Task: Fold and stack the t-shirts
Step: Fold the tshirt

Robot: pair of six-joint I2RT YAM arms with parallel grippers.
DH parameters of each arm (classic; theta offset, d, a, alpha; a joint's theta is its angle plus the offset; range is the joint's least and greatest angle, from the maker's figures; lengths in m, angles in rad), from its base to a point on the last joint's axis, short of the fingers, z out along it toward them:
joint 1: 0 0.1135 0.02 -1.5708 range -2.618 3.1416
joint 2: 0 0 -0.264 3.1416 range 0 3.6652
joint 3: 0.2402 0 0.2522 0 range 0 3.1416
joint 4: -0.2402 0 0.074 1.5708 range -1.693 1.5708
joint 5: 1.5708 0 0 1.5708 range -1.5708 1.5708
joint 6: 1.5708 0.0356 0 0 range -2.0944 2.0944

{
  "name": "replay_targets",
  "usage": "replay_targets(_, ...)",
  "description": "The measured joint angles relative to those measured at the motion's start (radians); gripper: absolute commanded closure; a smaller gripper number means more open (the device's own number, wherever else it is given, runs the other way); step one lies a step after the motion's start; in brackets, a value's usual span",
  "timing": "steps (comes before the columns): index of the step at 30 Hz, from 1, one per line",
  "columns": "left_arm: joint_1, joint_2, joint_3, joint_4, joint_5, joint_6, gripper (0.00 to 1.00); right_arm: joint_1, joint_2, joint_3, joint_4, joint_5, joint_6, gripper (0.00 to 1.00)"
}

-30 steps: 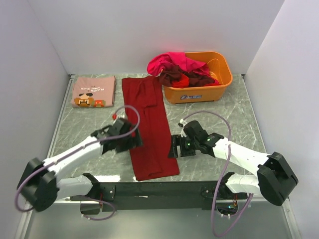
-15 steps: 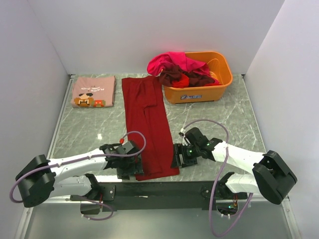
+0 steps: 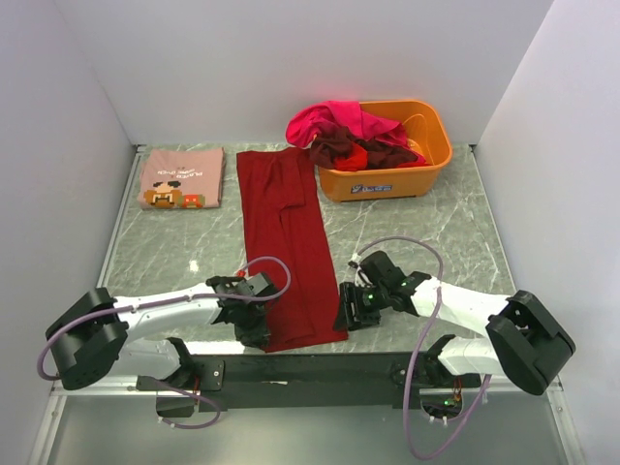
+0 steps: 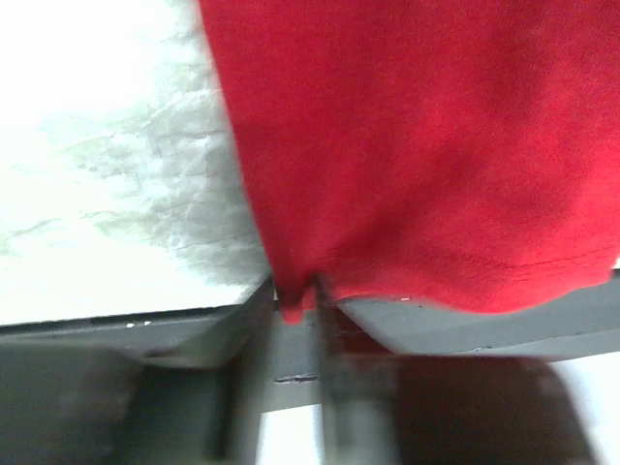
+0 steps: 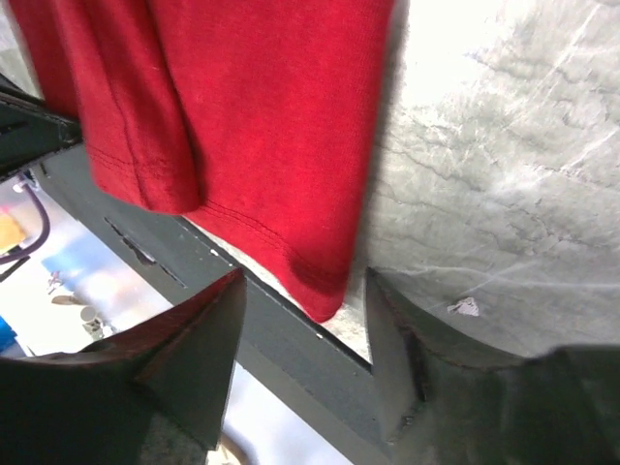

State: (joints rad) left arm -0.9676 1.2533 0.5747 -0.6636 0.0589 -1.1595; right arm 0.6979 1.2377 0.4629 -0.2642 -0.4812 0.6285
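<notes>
change: left tool (image 4: 295, 298) has slid nearer, now pinching a corner of the dark red cotton t-shirt (image 3: 289, 242)
right tool (image 5: 302, 289): spread
shirt axis: near to far

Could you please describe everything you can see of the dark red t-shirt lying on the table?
The dark red t-shirt is plain, of soft-looking knit with a stitched hem. It is folded lengthwise into a long narrow strip and lies flat on the marbled table. It runs from beside the orange tub to the near edge, where its hem slightly overhangs. The left gripper pinches its near left corner. The right gripper has its jaws open astride the near right corner.
</notes>
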Motion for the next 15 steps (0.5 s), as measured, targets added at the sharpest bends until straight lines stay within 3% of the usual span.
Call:
replay_targets(2,0.000,0.008,0.002,0.008,0.006,0.002,0.99,0.004,0.009,-0.002,0.003,-0.005,0.010,0.43)
replay_targets(4,-0.002,0.009,0.001,0.020,0.013,0.003,0.99,0.017,0.010,-0.007,0.010,-0.007,0.020,0.45)
replay_targets(5,-0.002,0.006,-0.003,0.025,0.016,0.002,0.99,0.028,0.009,-0.011,0.014,-0.007,0.027,0.52)
replay_targets(6,-0.002,-0.002,-0.010,0.032,0.019,-0.005,0.99,0.039,0.009,-0.015,0.018,-0.007,0.032,0.73)
replay_targets(8,-0.002,-0.033,-0.032,0.050,0.019,-0.016,0.99,0.056,0.009,-0.034,0.029,-0.002,0.049,0.78)
replay_targets(9,-0.002,-0.054,-0.047,0.061,0.019,-0.024,0.99,0.064,0.010,-0.049,0.034,-0.002,0.058,0.89)
replay_targets(11,-0.002,-0.094,-0.077,0.082,0.019,-0.043,0.99,0.074,0.010,-0.065,0.039,-0.013,0.076,1.00)
replay_targets(15,-0.012,-0.146,-0.111,0.093,0.012,-0.087,0.99,0.097,-0.001,-0.066,0.043,0.005,0.095,1.00)
